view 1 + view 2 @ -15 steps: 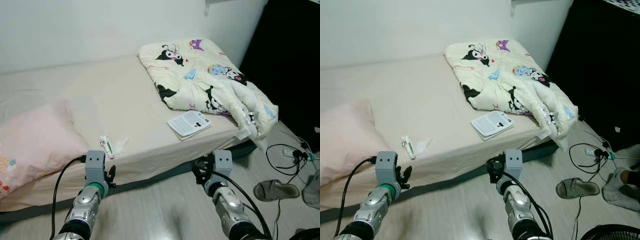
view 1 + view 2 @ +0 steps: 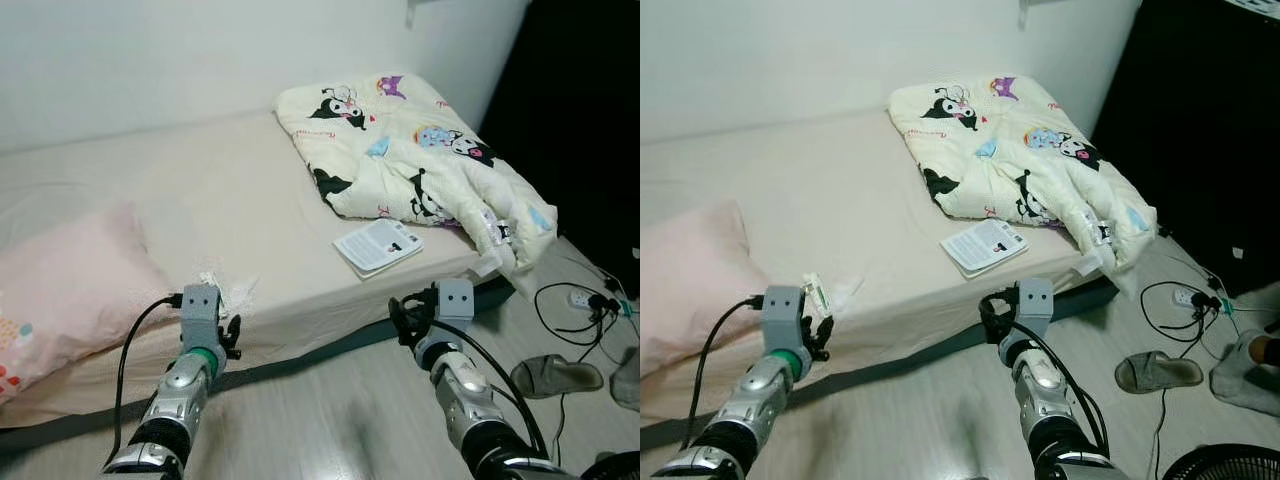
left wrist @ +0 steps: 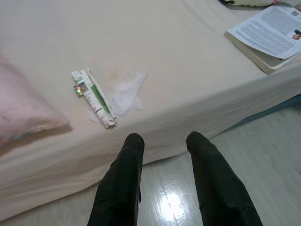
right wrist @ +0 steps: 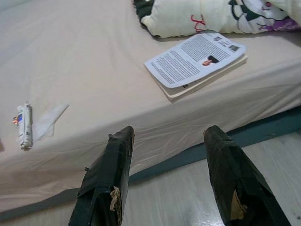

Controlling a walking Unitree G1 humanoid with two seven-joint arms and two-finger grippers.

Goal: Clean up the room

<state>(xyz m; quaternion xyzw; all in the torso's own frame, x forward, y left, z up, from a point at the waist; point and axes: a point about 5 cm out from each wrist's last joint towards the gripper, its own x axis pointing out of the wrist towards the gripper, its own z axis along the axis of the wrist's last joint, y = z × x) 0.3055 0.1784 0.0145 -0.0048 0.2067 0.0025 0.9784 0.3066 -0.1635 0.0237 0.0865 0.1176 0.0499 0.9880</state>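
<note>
A small green-and-white wrapper (image 3: 94,94) lies on the beige bed (image 2: 220,190) near its front edge, with a crumpled white tissue (image 3: 126,92) beside it. My left gripper (image 3: 163,140) is open and empty, low in front of the mattress edge, just short of the wrapper. A closed book (image 2: 378,245) lies further right on the bed, close to the edge. My right gripper (image 4: 168,133) is open and empty too, below the mattress edge in front of the book (image 4: 197,63).
A pink pillow (image 2: 65,290) lies on the bed's left end. A cartoon-print comforter (image 2: 410,150) is bunched on the right and hangs over the corner. On the wood floor at right are a slipper (image 2: 555,375), black cables (image 2: 585,300) and a fan (image 2: 1220,465).
Both arms have reached forward and up toward the bed edge. In the left eye view the left wrist now covers most of the wrapper.
</note>
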